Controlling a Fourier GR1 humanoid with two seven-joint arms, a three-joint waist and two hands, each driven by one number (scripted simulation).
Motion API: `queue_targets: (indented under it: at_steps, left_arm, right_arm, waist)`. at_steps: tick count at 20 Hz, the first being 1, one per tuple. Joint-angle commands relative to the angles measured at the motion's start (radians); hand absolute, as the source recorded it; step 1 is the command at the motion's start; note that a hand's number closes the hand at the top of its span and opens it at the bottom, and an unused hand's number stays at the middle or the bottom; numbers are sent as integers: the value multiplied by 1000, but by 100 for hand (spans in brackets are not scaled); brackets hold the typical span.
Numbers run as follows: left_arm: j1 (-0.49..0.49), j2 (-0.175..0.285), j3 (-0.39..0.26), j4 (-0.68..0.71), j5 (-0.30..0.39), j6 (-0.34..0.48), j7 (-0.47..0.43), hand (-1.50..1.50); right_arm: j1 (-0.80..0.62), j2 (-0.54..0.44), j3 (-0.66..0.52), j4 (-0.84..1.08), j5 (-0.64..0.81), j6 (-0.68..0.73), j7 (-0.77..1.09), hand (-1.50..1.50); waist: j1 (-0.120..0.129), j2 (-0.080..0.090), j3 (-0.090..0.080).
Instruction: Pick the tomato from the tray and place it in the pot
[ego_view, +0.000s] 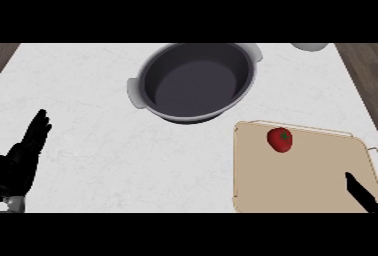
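Only a black sliver of the right robot hand (360, 192) shows over the flat tan tray's (295, 185) near right corner, open or closed I cannot tell. The left robot hand (26, 150) rests open well left of the tray. The red tomato (280, 139) lies by the tray's far edge, apart from both hands, and a round grey pot (193, 82) stands beyond on the white marbled worktop (96, 110).

The white counter (96, 145) bears a grey pot (193, 82) and beige tray (303, 180).

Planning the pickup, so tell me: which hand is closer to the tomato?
The right hand, over the lower right corner of the tray that holds the tomato. The left hand rests open at the view's left edge, off the tray.
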Motion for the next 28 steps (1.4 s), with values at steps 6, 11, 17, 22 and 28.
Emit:
queue_targets:
  at_steps: [6, 11, 17, 22, 28]
  left_arm:
    - [-40, 20, -31, -16, -27, -17, 36, 0]
    - [-67, 16, -58, -36, -35, -27, 57, 0]
    - [-84, 6, -84, -31, -44, -36, 76, 0]
    - [-102, -13, -107, -27, -62, -24, 94, 0]
    - [-116, -12, -112, -31, -65, -23, 137, 0]
  right_arm:
    - [18, 26, 50, 54, 143, 38, 349, -150]
    - [6, 26, 87, 30, 149, 195, 556, -150]
    - [-66, 40, 129, 8, 134, 382, 834, -150]
    - [-180, 46, 138, 13, 148, 499, 1035, -150]
    - [-307, 31, 121, 76, 149, 638, 1162, -150]
  waist:
    - [68, 20, 24]
    - [105, 25, 28]
    - [128, 17, 31]
    - [131, 5, 36]
    - [128, -7, 39]
